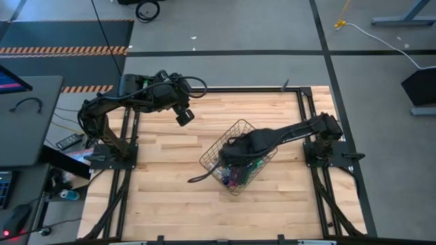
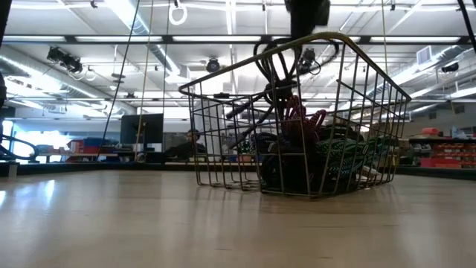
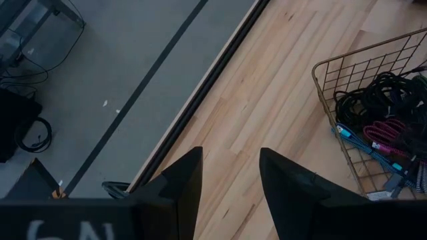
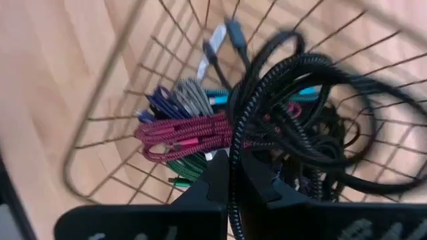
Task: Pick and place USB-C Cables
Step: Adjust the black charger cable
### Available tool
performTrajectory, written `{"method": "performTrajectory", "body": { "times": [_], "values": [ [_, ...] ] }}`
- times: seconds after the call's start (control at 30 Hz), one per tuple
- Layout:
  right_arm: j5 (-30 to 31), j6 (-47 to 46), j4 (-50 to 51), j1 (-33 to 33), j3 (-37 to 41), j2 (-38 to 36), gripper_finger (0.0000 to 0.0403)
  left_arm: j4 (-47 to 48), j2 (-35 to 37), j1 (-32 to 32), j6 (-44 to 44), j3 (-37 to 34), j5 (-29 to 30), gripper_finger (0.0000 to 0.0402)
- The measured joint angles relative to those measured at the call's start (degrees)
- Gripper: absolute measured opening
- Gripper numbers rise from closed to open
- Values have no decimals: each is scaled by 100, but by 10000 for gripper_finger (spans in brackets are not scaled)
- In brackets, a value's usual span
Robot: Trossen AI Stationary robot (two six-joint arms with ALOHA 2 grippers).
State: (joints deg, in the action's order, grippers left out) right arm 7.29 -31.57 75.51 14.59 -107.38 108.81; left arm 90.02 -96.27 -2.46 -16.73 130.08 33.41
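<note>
Black cable (image 4: 293, 100) clamped, right pincer (image 4: 235, 175) above basket (image 1: 225, 146).

Both arms: matte black, jointed tubular links, each rising from a black bracket base bolted to a black frame rail.

Left arm (image 1: 129, 102): thick black cable loops out over the upper link near the wrist; a small green patch shows by the forearm housing; boxy black wrist block at the end.

Right arm (image 1: 286, 134): smooth, rounded black shell along the forearm, widening toward the wrist.

Left pincer (image 3: 230, 180): two flat black fingers, wedge-shaped, tapering to blunt points, plain matte faces. Pale, blurred lettering on the black body below them, not readable.

Right pincer (image 4: 233, 177): black fingers, angular edges; faint pale marks on the body, unreadable.
</note>
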Motion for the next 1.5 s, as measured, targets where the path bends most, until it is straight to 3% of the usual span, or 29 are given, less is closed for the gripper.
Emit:
{"method": "performTrajectory", "body": {
  "times": [0.5,0.7,0.97,1.27,1.5],
  "values": [
    [-278,288,-371,-320,1825,0,13,0,0,0,-15,1,0,156],
    [-319,624,-469,-447,1928,-12,13,0,0,0,-40,2,0,156],
    [-679,754,-1512,-709,1931,-440,13,0,0,0,-61,1,1,156],
    [-724,-348,-2229,-813,1929,-1607,13,0,0,0,-57,2,0,156],
    [-684,-1270,-2497,-454,1929,-1803,13,-1,0,2,-48,1,2,156]
  ]
}}
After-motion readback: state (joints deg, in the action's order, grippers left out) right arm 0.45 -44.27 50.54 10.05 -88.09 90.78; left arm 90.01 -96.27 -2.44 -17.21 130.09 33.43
